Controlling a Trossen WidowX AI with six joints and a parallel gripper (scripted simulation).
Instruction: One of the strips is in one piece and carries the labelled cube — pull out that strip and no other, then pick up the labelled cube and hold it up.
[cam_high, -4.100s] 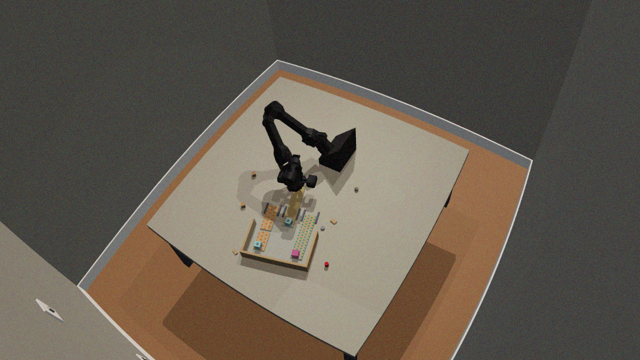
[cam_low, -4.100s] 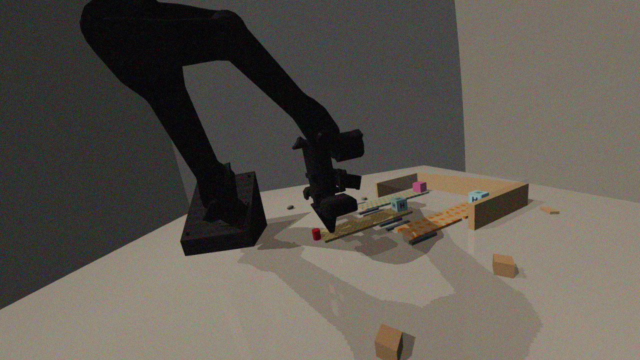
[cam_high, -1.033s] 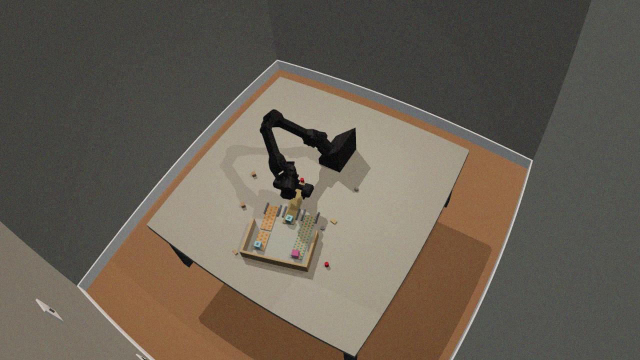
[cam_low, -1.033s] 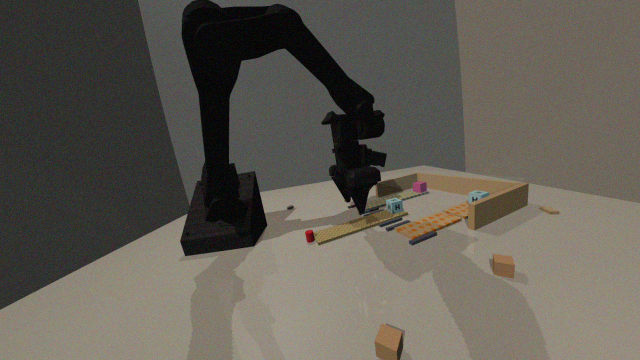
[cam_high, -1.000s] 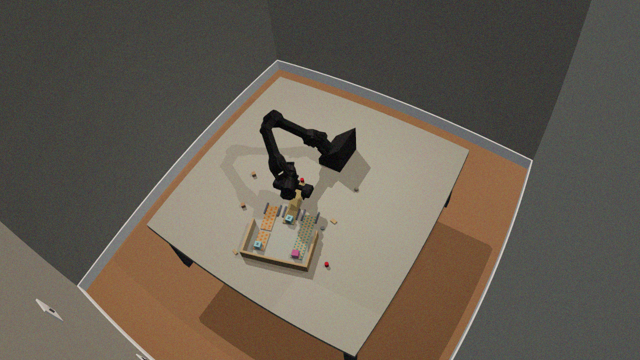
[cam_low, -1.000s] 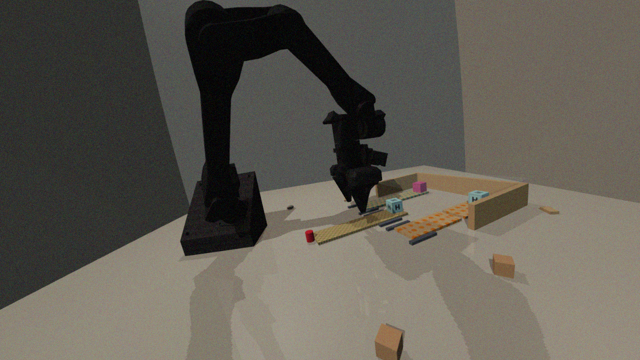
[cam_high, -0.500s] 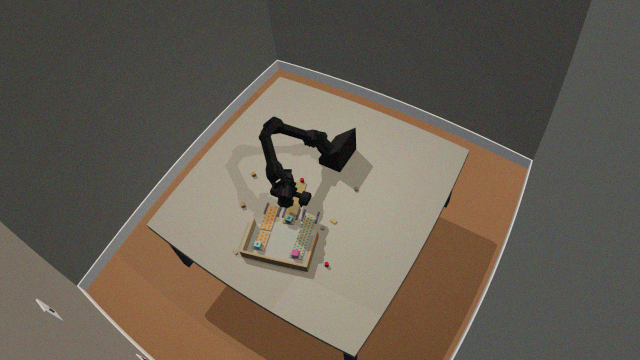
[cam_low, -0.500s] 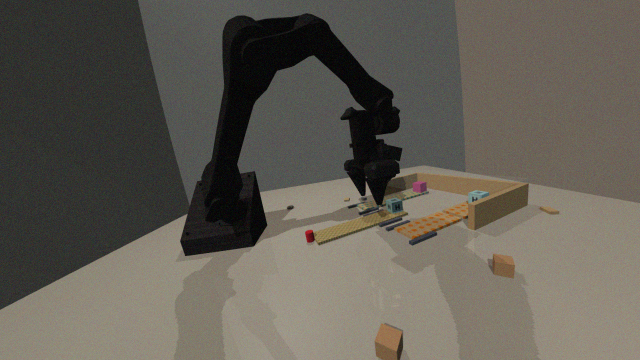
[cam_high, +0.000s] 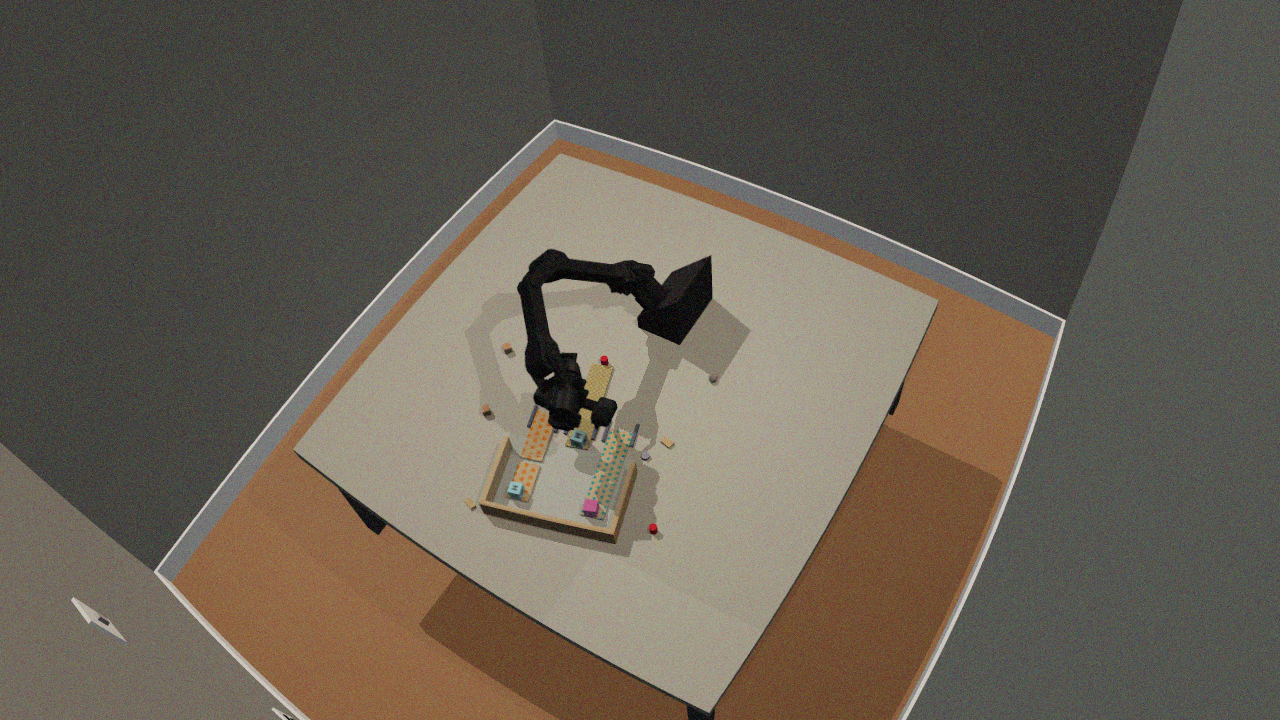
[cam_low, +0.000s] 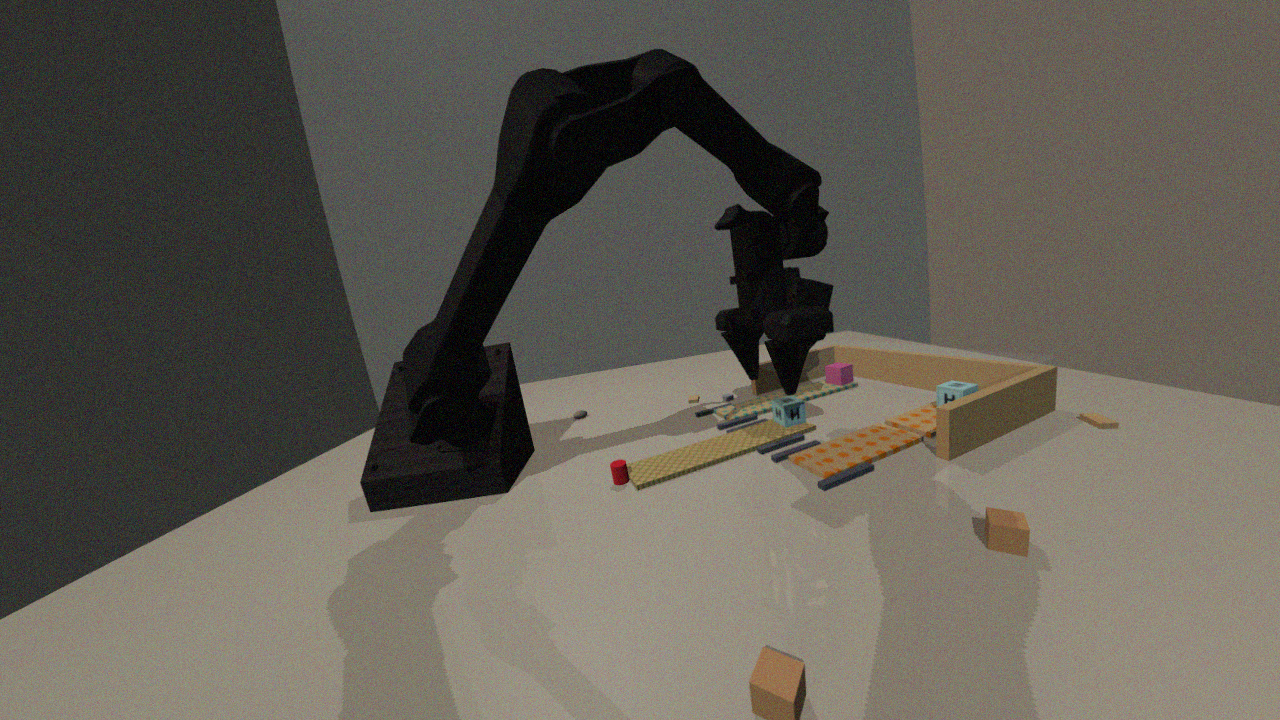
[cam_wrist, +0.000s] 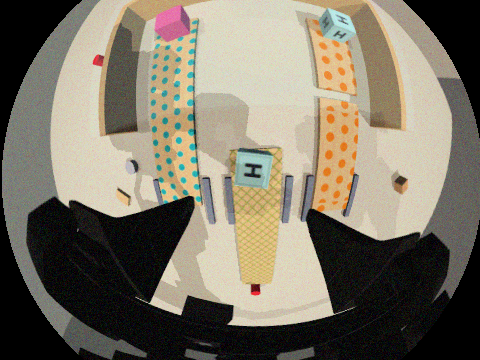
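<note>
A cross-hatched yellow strip (cam_high: 600, 379) (cam_low: 707, 454) (cam_wrist: 256, 245) is in one piece, with a pale blue cube marked H (cam_high: 579, 439) (cam_low: 788, 411) (cam_wrist: 253, 170) on its far end, between guide rails. My gripper (cam_low: 772, 385) (cam_wrist: 252, 208) is open and empty above this strip, close to the cube; in the wrist view its fingertips stand either side of the strip. An orange-dotted strip (cam_high: 537, 437) (cam_wrist: 338, 150) is split by a gap; its far piece (cam_high: 526, 474) (cam_wrist: 332, 60) carries another H cube (cam_high: 515, 489) (cam_low: 955, 391) (cam_wrist: 338, 25). A teal-dotted strip (cam_high: 613, 461) (cam_wrist: 172, 100) carries a plain pink cube (cam_high: 590, 507) (cam_low: 839, 373) (cam_wrist: 172, 23).
A low wooden wall (cam_high: 550, 522) (cam_low: 1002, 411) (cam_wrist: 391, 75) encloses the far ends of the dotted strips on three sides. Dark rails (cam_low: 845, 476) (cam_wrist: 287, 199) flank the strips. A red cylinder (cam_high: 604, 360) (cam_low: 619, 471) (cam_wrist: 255, 289) stands at the yellow strip's near end. Small blocks lie around.
</note>
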